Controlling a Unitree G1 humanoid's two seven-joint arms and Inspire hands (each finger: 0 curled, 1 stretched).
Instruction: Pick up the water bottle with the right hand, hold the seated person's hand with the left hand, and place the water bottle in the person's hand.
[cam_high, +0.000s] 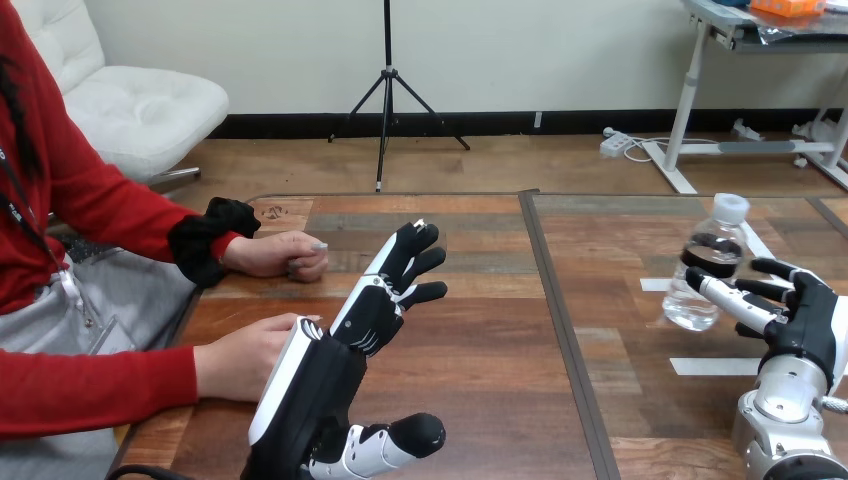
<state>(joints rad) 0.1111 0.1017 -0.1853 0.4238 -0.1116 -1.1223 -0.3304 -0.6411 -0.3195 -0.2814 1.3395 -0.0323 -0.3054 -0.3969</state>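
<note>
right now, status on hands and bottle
Left hand open beside the person's lower hand, not holding it. Right hand open at the bottle, thumb across its front. Bottle upright on the table. Nothing in the way.

Not much else in front of me, just the wooden table -- brown planks in mixed tones, some reddish, some greyer. A dark seam runs from the far edge to the near one and splits the top into two panels. Right of it a white tape strip lies flat, with a shorter bit of white tape farther back -- the two apart. There's a small dark mark near the far left corner.
</note>
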